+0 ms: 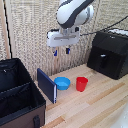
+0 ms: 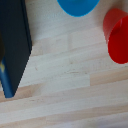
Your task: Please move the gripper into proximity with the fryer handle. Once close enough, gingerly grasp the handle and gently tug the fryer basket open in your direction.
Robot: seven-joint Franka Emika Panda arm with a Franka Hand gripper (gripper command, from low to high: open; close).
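Note:
My gripper [image 1: 61, 51] hangs from the bulky white arm, high above the wooden table, its two dark blue-tipped fingers pointing down with a wide gap and nothing between them. The black cube-shaped fryer [image 1: 110, 53] stands at the exterior view's right, well away from the gripper. Its basket face [image 1: 101, 61] is flush with the body, and the short upright black handle [image 1: 102, 61] sticks out from it. The wrist view shows the table below with a blue bowl, a red cup and a dark slab on it, no fingers and no fryer.
A blue bowl [image 1: 62, 83] [image 2: 78, 6] and a red cup [image 1: 81, 84] [image 2: 117, 35] sit on the table below the gripper. A dark blue flat slab [image 1: 47, 85] [image 2: 13, 45] stands upright beside them. A large black fabric case [image 1: 19, 97] fills the exterior view's left.

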